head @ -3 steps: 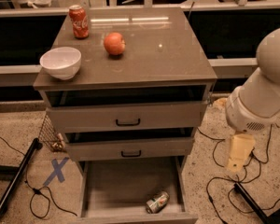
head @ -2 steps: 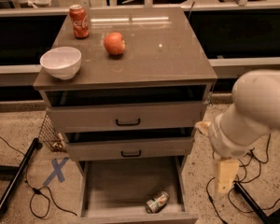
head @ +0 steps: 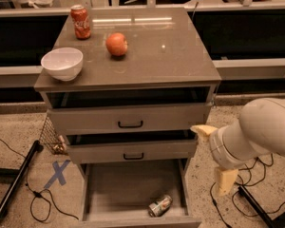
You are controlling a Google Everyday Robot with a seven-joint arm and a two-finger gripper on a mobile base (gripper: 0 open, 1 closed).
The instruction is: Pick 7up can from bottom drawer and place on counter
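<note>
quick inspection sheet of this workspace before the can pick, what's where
surface: counter, glossy, items on its left half.
job's things: 7up can lies on its side near the front of the open bottom drawer.
clutter: Coca-Cola can upright at back left; red fruit beside it; white bowl at the front left corner.
grippers: hand to the right of the cabinet, outside the drawer, apart from the can.
cables: loose cable on the floor at left; more at right.
surroundings: black pole and blue tape X on the floor at left.
</note>
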